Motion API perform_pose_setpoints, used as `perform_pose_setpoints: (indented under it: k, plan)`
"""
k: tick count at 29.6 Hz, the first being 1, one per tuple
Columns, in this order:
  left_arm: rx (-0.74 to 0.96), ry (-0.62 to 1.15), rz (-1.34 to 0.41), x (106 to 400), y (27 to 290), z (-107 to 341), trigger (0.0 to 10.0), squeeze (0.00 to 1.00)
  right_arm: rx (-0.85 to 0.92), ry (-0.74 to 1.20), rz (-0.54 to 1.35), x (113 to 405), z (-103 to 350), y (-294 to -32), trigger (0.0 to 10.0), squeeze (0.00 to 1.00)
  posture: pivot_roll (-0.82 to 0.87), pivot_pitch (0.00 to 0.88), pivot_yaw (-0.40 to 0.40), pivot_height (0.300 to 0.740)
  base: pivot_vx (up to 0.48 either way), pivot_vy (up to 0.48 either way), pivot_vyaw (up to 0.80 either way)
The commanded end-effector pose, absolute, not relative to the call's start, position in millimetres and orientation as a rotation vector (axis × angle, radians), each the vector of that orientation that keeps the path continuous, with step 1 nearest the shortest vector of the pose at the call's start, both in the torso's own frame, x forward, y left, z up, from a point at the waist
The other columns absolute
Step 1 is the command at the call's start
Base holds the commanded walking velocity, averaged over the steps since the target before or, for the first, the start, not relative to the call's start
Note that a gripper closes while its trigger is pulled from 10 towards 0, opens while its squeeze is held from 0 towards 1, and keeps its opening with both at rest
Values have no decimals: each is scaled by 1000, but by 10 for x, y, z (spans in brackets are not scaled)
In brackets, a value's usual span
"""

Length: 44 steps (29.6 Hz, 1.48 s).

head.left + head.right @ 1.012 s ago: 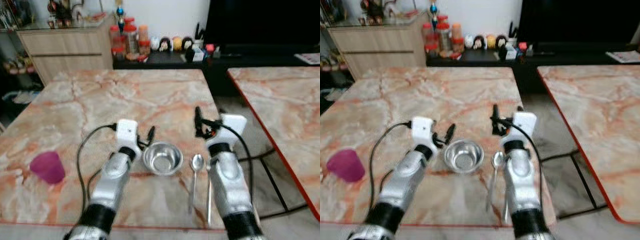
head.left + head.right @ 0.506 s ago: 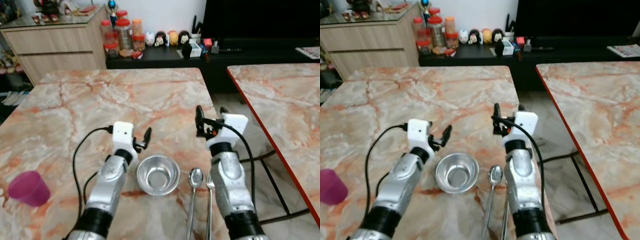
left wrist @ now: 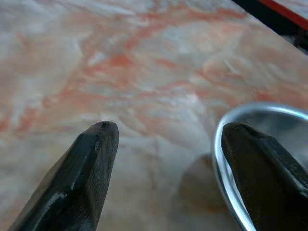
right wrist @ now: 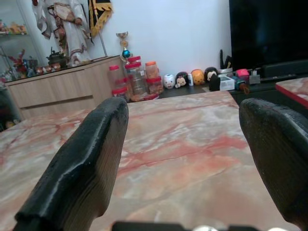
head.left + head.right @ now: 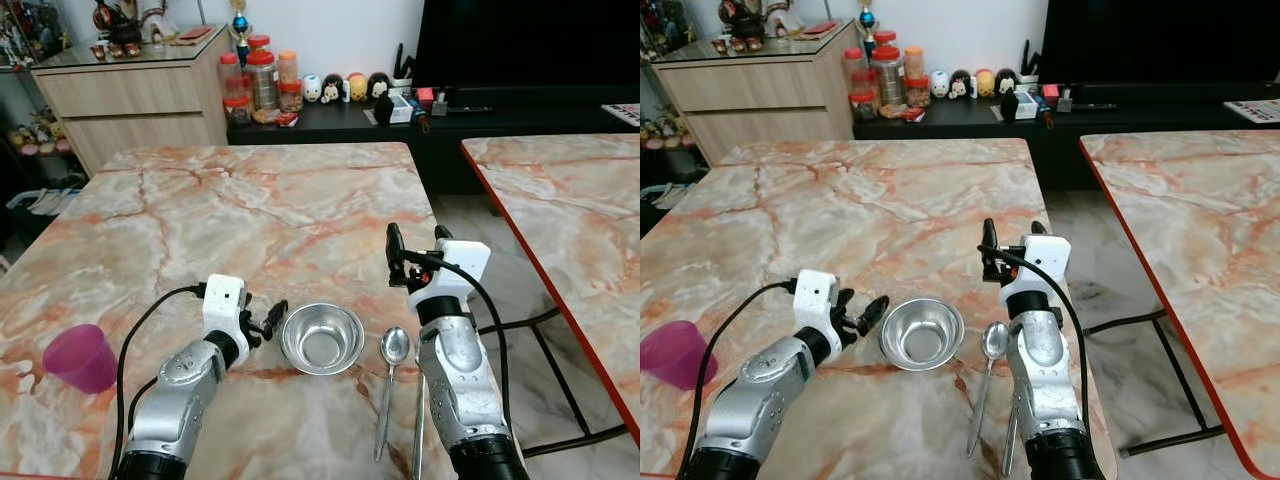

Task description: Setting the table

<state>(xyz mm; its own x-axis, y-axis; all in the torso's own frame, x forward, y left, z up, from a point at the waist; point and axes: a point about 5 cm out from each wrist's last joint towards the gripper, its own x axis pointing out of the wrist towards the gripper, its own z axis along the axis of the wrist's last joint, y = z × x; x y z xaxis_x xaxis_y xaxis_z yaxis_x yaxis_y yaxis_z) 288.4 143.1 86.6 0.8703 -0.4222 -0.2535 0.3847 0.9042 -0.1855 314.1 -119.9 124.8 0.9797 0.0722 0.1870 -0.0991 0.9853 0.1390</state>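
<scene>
A steel bowl stands on the marble table near its front edge. To its right lies a spoon, and a fork is partly hidden by my right arm. A purple cup stands at the front left. My left gripper is open, low over the table just left of the bowl; in the left wrist view one finger is right at the bowl's rim. My right gripper is open and empty, raised behind the spoon and pointing away over the table.
A second marble table with a red edge stands to the right, across a gap of floor. At the back are a wooden cabinet, jars and a dark low console with small figures.
The camera has shifted. My left gripper has drawn back and down, from behind the bowl's left rim to beside it. The right arm keeps its pose.
</scene>
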Motion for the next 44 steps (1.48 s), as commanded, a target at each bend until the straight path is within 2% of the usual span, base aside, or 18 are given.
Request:
perform_pose_setpoints:
  k: [1, 4, 7, 18, 26, 44]
  plan:
    - [-147, 312, -422, 2871, 1463, 876, 10000, 0, 149, -206, 96, 3151, 1320, -1175, 10000, 0, -32, 0, 37, 740, 0, 0, 0]
    - [-138, 316, -414, 2867, 1479, 890, 10000, 0, 149, -206, 97, 3146, 1323, -1175, 10000, 0, -32, 0, 37, 740, 0, 0, 0]
    - [-235, 333, -396, 2886, 1478, 941, 10000, 0, 148, -200, 95, 3142, 1315, -1187, 10000, 0, -26, 0, 30, 740, 0, 0, 0]
    - [-266, 349, -426, 2884, 1553, 1046, 10000, 0, 151, -194, 94, 3146, 1312, -1190, 10000, 0, -16, 0, 25, 740, 0, 0, 0]
    - [-212, 384, -498, 2835, 1578, 1089, 10000, 0, 153, -190, 95, 3148, 1306, -1185, 10000, 0, -17, 0, 28, 740, 0, 0, 0]
    - [-94, 407, -605, 2784, 1419, 1065, 10000, 0, 150, -192, 95, 3165, 1319, -1196, 10000, 0, -20, 0, 25, 740, 0, 0, 0]
